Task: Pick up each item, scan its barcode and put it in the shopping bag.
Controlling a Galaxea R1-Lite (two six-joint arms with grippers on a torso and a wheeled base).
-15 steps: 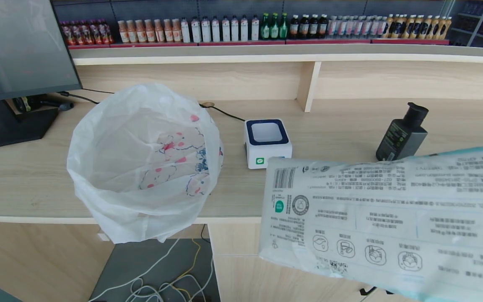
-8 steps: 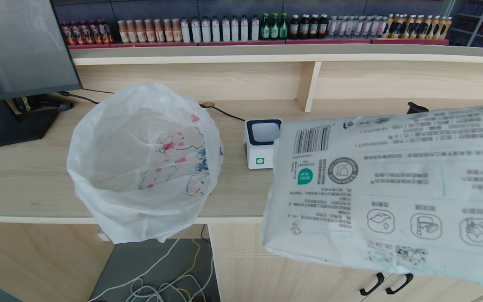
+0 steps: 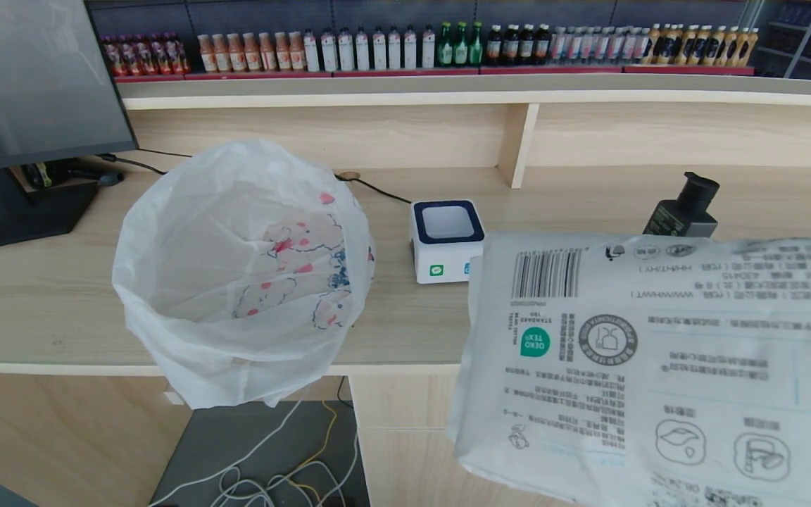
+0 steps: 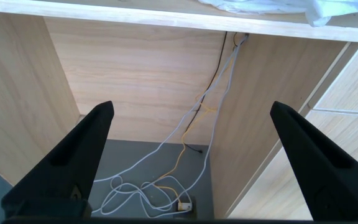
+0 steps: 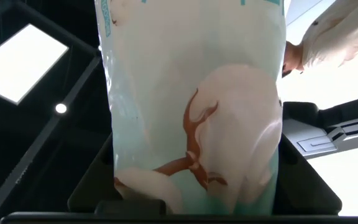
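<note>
At the far left of the pale wooden counter (image 3: 39, 296) stands a black flat-screen monitor (image 3: 32, 77) on a dark base. The left gripper (image 4: 191, 107) is held in front of the counter's edge, facing the wooden cabinet front and a tangle of white and yellow cables (image 4: 166, 186) on the grey floor; its two black fingers are spread wide with nothing between them. Next along the counter sits the white translucent plastic shopping bag (image 3: 236, 274), its mouth gaping upward and its front sagging over the counter edge, with a pink-and-blue print on its plastic. Just beside the bag is the small white cube-shaped barcode scanner with a navy-framed window on top (image 3: 448, 239). To its right, the large pale plastic package with printed text and pictograms (image 3: 659, 366) is lifted off the counter, close to the head camera. Its barcode side faces up, and its near corner overlaps the scanner's front right corner in that view. The right gripper (image 5: 197, 186) is clamped on this package, black fingers pressing either side of its teal-and-white wrapper. Behind the package a dark grey bottle with a black cap (image 3: 683, 211) stands on the counter, its lower half hidden. Rows of drink bottles (image 3: 412, 46) line the back shelf.
</note>
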